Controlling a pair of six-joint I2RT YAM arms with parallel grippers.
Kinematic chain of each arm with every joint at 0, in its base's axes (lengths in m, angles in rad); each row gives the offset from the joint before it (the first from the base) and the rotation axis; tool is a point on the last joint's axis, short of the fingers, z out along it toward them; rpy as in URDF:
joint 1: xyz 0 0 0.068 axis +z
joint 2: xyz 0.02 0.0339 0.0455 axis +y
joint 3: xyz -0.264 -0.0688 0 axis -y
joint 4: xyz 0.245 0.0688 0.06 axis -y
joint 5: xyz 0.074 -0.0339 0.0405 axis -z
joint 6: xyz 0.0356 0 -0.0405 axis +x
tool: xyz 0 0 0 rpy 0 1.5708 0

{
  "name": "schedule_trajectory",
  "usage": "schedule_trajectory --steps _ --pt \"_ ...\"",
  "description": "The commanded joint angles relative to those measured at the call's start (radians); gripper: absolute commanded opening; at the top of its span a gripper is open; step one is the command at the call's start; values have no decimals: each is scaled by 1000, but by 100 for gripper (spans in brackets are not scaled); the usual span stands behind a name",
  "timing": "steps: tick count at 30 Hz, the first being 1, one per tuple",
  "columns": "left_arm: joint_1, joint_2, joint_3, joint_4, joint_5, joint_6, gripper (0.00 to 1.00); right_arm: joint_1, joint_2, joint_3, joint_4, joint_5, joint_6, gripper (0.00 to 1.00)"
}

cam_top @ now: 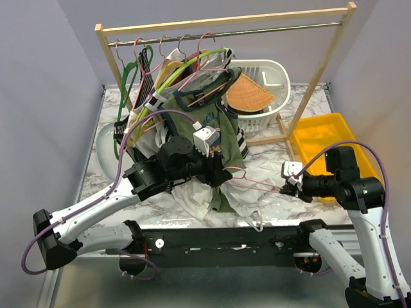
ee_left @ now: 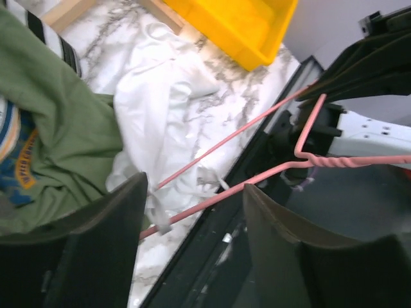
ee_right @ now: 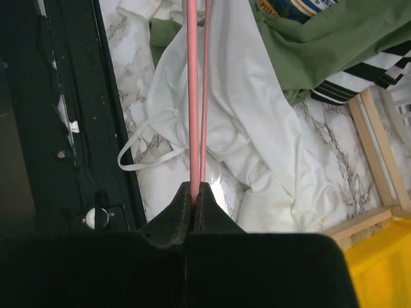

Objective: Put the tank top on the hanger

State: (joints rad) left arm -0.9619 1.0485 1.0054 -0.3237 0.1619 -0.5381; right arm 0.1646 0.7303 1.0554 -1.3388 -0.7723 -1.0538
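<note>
One hanger (ee_right: 192, 96), pinched in right jaws

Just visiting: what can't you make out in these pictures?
- Top view: the left arm and green top cover part of the tank top.
- Left wrist view: the hanger's hook runs off the right edge; a dark finger hides whether the white strap goes round the wire.
- Right wrist view: the right gripper clamps the hanger, whose far end leaves the top edge.

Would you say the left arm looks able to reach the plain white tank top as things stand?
Probably yes: the open left gripper hangs close to the white tank top, with a white strap and the thin pink wire hanger, held by the right gripper, crossing between its jaws.
</note>
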Motion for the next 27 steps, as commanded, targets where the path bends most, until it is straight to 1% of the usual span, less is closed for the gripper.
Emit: schedule_trajectory --steps 1,3,6,8,9,10,12,17,22,27 --pt "5 -33 47 -119 94 174 77 7 -41 37 -189 -108 -46 0" --pt "5 -73 65 -162 99 229 81 7 -45 40 -189 -122 -54 0" --pt "5 -129 97 -274 90 329 82 9 -28 48 -189 -143 -54 0" --pt "5 -168 96 -294 94 380 85 9 -23 48 -189 -153 -57 0" --pt "5 -206 84 -299 102 392 86 7 -23 46 -189 -154 -60 0" --pt "5 -225 73 -298 106 404 89 7 -23 46 -188 -159 -64 0" --pt "5 -254 49 -299 122 429 89 9 -23 46 -189 -163 -64 1" --pt "5 -255 6 -325 149 477 89 9 -25 48 -189 -163 -64 1" --pt "5 -295 -67 -290 165 592 89 10 -23 48 -189 -163 -63 1" --pt "5 -309 -51 -259 134 705 90 29 3 49 -189 -165 -61 0"
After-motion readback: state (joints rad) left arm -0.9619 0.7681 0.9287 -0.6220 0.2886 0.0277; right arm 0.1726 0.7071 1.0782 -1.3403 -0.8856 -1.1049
